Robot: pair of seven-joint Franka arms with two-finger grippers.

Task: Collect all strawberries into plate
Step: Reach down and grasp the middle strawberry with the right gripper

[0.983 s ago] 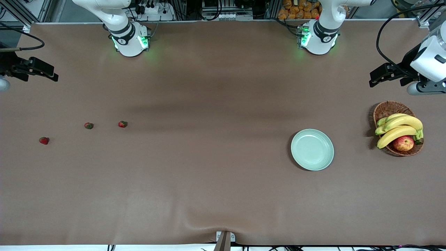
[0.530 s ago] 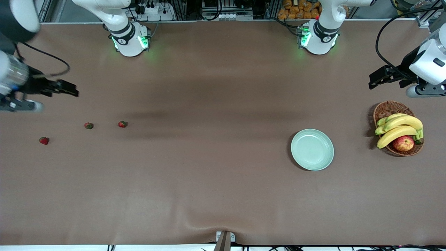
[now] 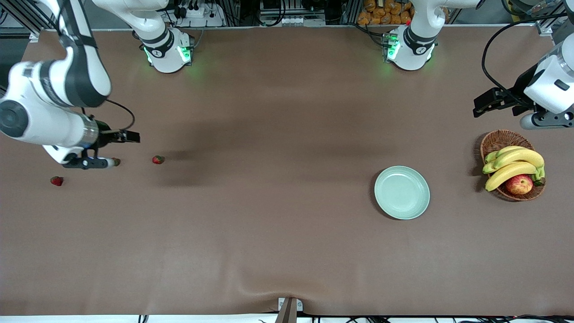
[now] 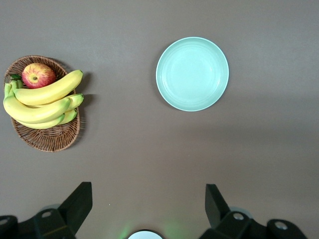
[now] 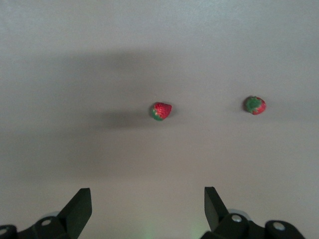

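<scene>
Three small red strawberries lie apart toward the right arm's end of the table: one (image 3: 158, 159), one (image 3: 116, 161) half hidden under the right wrist, and one (image 3: 56, 181) nearest the table's end. The right wrist view shows two of them (image 5: 160, 111) (image 5: 254, 105) on bare table. My right gripper (image 3: 131, 136) (image 5: 148, 194) hangs open and empty over the table beside the half-hidden berry. The pale green plate (image 3: 402, 192) (image 4: 192, 73) sits empty toward the left arm's end. My left gripper (image 3: 480, 105) (image 4: 148, 191) waits open and empty, up over the table beside the basket.
A brown wicker basket (image 3: 495, 141) (image 4: 47, 142) with bananas (image 3: 513, 163) and a red-yellow apple (image 3: 519, 184) (image 4: 38, 74) stands beside the plate, closer to the left arm's end of the table. Brown tabletop stretches between the berries and the plate.
The right arm has swung in from the table's end and now hangs over the strawberries, covering part of the middle one. The left gripper has barely shifted.
</scene>
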